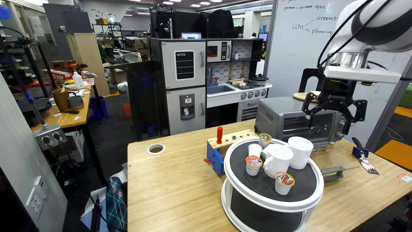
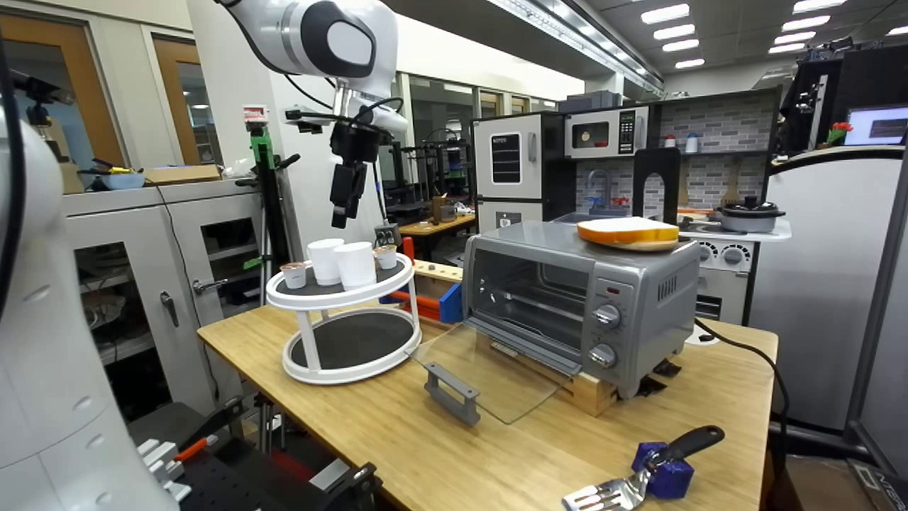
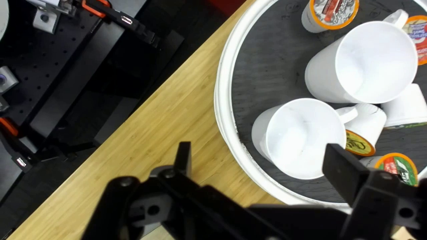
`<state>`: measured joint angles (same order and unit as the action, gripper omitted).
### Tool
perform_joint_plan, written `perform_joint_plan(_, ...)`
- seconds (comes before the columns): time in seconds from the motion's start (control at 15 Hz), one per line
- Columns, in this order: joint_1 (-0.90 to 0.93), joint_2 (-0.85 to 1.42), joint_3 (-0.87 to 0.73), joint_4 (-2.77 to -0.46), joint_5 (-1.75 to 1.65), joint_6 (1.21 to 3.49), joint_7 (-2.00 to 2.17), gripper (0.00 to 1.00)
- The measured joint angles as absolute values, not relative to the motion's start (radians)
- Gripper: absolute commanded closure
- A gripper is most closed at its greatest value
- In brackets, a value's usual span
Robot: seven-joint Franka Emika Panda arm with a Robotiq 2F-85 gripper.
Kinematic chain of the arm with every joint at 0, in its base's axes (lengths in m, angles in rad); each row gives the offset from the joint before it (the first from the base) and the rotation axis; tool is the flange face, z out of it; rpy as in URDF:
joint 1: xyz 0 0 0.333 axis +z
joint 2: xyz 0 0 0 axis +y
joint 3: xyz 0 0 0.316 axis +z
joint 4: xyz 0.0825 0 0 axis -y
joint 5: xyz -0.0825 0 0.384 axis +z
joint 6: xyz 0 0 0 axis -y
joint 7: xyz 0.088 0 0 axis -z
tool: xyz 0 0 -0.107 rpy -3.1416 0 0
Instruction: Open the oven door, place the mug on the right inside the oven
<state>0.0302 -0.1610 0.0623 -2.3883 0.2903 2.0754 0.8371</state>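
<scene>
Pincer (image 1: pixel 327 124): marked "ROBOTIQ"; jaws spread wide, high over the worktop (image 1: pixel 177 183).
Mug (image 1: pixel 301 153): right-hand of two white ones in an exterior view, upright on the stand (image 1: pixel 280 207), near the upper tier's rim.
Small cups (image 3: pixel 328 15): five in the wrist view, lid print mostly unreadable.
Oven door (image 2: pixel 511 380): lowered, its glass edge near the stand; one grey handle (image 2: pixel 454 381).
Oven (image 2: pixel 616 335): two round knobs (image 2: pixel 606 316).
Grey cabinet (image 1: pixel 170 103): "NOTES".
Whiteboard (image 1: pixel 291 61): "LLM", "planning".
</scene>
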Motion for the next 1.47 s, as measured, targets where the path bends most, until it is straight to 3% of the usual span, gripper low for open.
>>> perform_joint_plan(1.47,0.069,0.006,0.076,-2.305,0.22,2.057,0.868,0.0)
